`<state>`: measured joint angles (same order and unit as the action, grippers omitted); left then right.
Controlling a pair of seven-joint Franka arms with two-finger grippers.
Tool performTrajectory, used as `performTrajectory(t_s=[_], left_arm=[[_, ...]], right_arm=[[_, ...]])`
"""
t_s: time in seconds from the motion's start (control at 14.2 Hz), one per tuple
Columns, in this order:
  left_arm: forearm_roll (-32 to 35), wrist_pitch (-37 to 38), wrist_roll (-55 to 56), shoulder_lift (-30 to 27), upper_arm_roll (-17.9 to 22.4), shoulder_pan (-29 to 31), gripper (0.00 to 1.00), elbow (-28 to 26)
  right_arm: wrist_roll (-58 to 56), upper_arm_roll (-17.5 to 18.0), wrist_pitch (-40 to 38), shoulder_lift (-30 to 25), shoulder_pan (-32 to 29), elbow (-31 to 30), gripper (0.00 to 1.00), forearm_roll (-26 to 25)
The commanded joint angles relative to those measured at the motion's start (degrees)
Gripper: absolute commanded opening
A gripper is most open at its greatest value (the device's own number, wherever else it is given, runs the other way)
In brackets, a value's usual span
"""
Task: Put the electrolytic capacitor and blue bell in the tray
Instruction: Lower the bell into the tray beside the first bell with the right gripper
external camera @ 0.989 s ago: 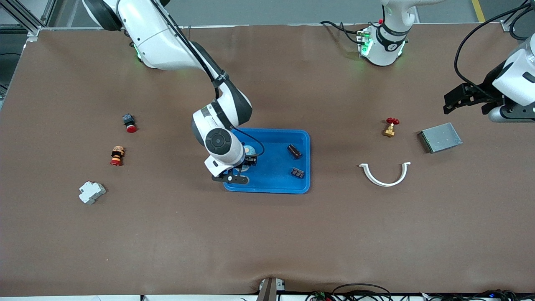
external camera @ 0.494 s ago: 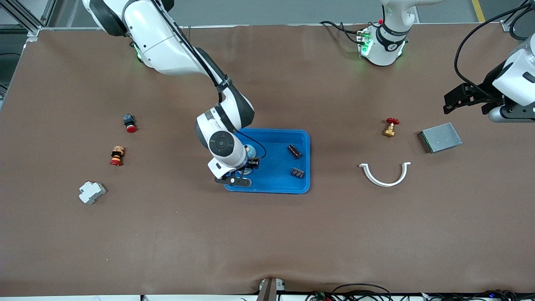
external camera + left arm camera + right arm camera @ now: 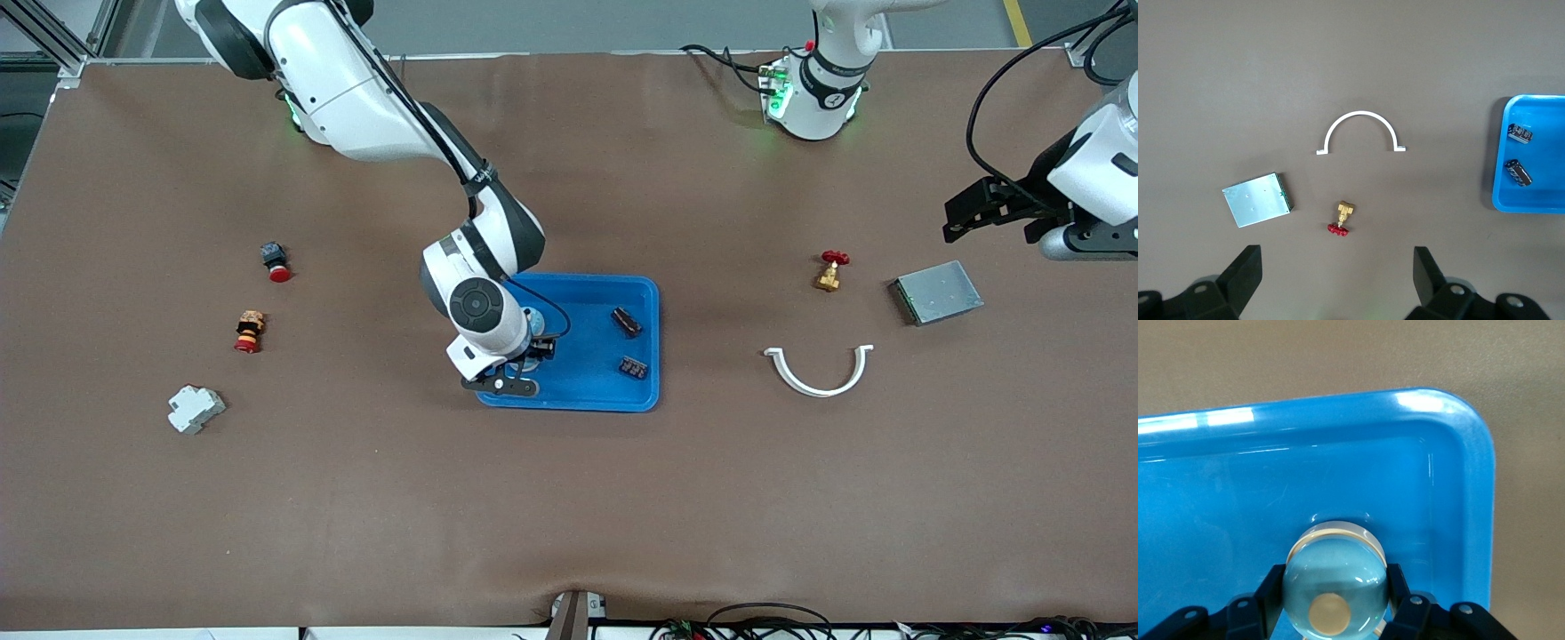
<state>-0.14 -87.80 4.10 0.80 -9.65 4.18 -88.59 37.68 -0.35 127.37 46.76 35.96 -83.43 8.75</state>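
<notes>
Right arm bent down over the tray (image 3: 613, 391), its tool (image 3: 1335, 600) clamped on the blue bell (image 3: 1335, 587) just above the tray floor near a corner; fingertips in view. Two electrolytic capacitors (image 3: 626, 322) lie in the tray. Left tool (image 3: 1338, 283) waits spread wide, well apart from the tray.

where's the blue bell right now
The blue bell sits clamped in the right gripper, inside the tray at its right-arm end, apart from the two capacitors.
</notes>
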Motion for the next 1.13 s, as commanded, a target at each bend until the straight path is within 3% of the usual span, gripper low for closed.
performTrajectory(t_s=[0.0, 0.71, 0.78, 0.85, 0.92, 0.99, 1.06], left_arm=[[-0.48, 0.43, -0.40, -1.24, -0.10, 0.30, 1.00, -0.71], [-0.48, 0.43, -0.40, -1.15, -0.10, 0.39, 1.00, -0.71], [-0.48, 0.43, -0.32, -1.15, -0.10, 0.39, 1.00, -0.71], [-0.48, 0.52, -0.32, -1.24, -0.02, 0.31, 1.00, -0.71], [-0.48, 0.52, -0.32, -1.24, -0.10, 0.39, 1.00, -0.71], [-0.48, 0.43, -0.32, -1.16, -0.10, 0.39, 1.00, -0.62], [-0.48, 0.43, -0.32, -0.98, -0.10, 0.39, 1.00, -0.45]], right_arm=[[0.55, -0.44, -0.37, 1.31, 0.60, 1.52, 0.31, 0.13], [0.29, -0.53, 0.77, 2.02, 0.60, 1.43, 0.32, -0.13], [0.29, -0.53, 0.77, 2.02, 0.60, 1.43, 0.37, -0.13], [0.29, -0.53, 0.77, 2.02, 0.60, 1.43, 0.56, -0.13], [0.29, -0.53, 0.77, 2.02, 0.60, 1.43, 0.90, -0.13], [0.29, -0.53, 0.77, 1.93, 0.69, 1.43, 1.00, -0.13], [0.20, -0.62, 0.68, 1.76, 0.61, 1.43, 1.00, -0.13]])
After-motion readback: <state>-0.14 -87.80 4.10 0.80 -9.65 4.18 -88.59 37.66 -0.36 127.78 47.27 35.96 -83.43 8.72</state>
